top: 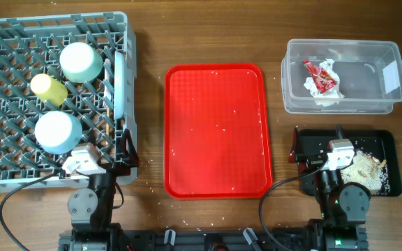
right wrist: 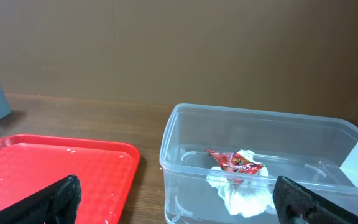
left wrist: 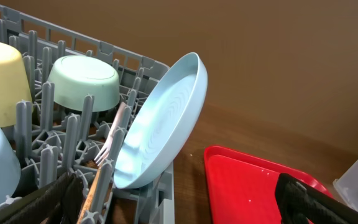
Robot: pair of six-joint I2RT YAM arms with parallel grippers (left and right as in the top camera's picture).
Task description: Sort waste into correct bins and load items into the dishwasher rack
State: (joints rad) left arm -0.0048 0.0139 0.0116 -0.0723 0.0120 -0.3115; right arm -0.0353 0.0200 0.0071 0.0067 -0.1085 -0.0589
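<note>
Plate [left wrist: 160, 130] detail comes from the left wrist view: it stands on edge against the right wall of the dishwasher rack [left wrist: 145, 68], with the white fork [left wrist: 107, 146] and wooden stick [left wrist: 91, 196] just beside it. Overhead adds the green bowl [top: 81, 61], yellow cup [top: 48, 88] and blue bowl [top: 58, 132] upside down in the rack at upper left. The wrapper [right wrist: 235, 163] lies on the napkin [right wrist: 241, 193] in the clear tub [right wrist: 166, 155]. Only overhead shows the rice scraps [top: 366, 171] in the black tray [top: 389, 150] at lower right.

The left gripper [left wrist: 179, 205] is spread wide and empty at the rack's lower right corner. The right gripper [right wrist: 179, 202] is equally wide and empty, at the black tray's left end. Bare table [top: 149, 104] flanks the central red tray [top: 215, 130].
</note>
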